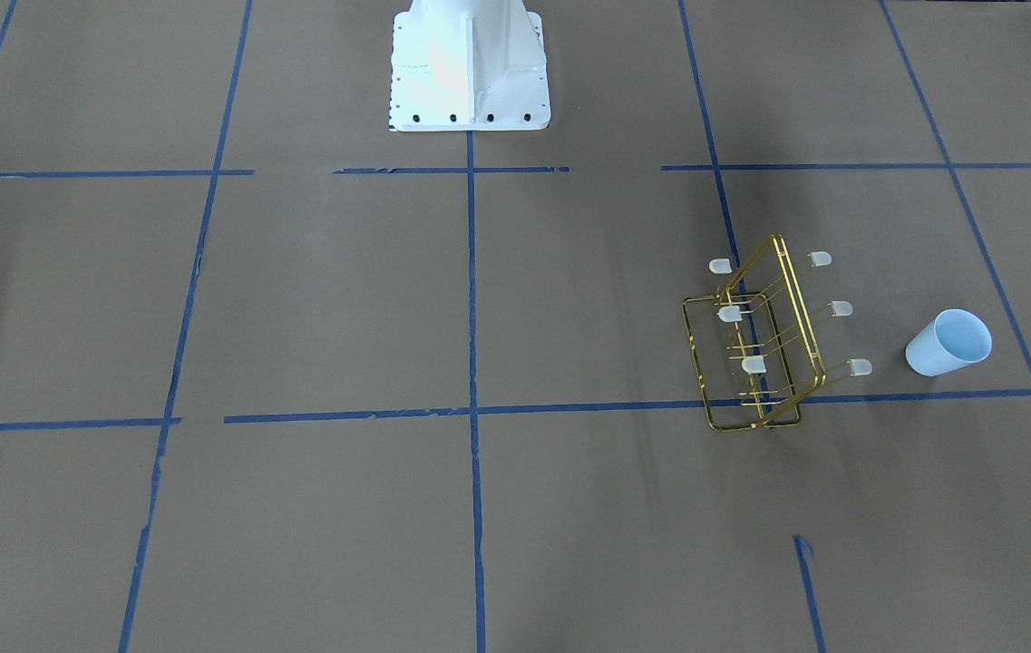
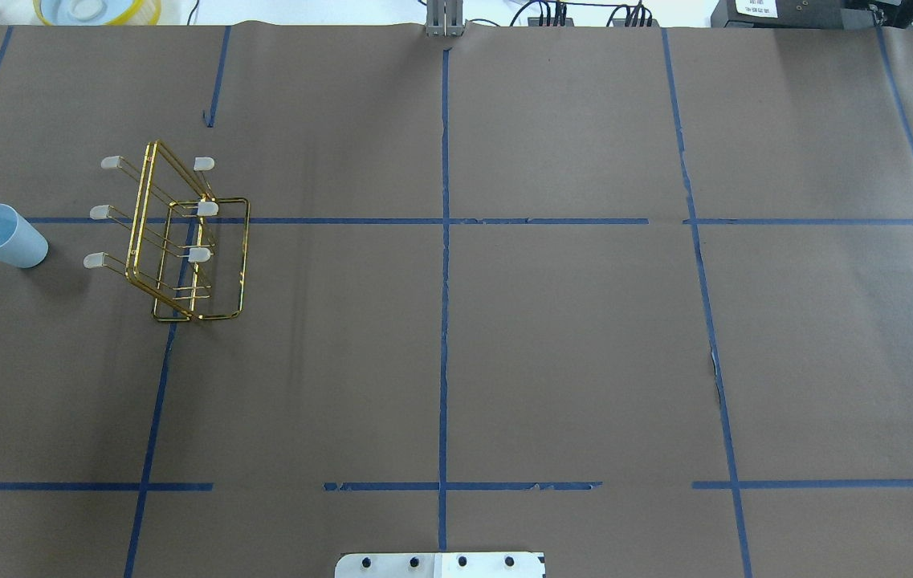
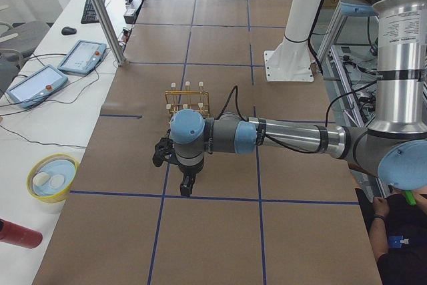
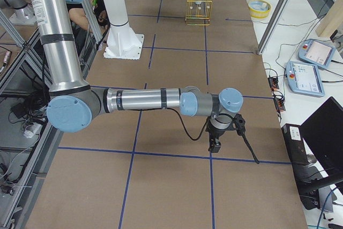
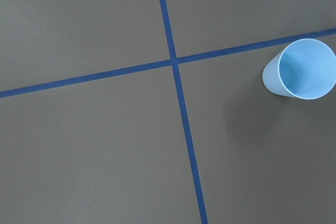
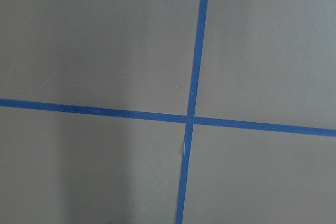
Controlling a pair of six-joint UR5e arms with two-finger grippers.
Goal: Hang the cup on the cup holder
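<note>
Overhead exterior: cup (image 2: 5, 235) upright on worktop (image 2: 552, 345), far left of frame, near rack (image 2: 183, 241).
Light, slick plastic, I judge; I'd pinch its rim gently. Left fingers (image 3: 187, 183), right fingers (image 4: 215, 144): can't tell if apart.

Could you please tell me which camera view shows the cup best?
The left wrist-mounted view: the cup appears large, open mouth visible. Overhead and front-facing views show it small beside the cup holder; exterior right shows it tiny.

- The cup holder (image 2: 183, 241) is set on the bench (image 2: 504, 321), in the robot's left half.
- The cup (image 2: 5, 235) is stood upright further left, near it, not touching.
</note>
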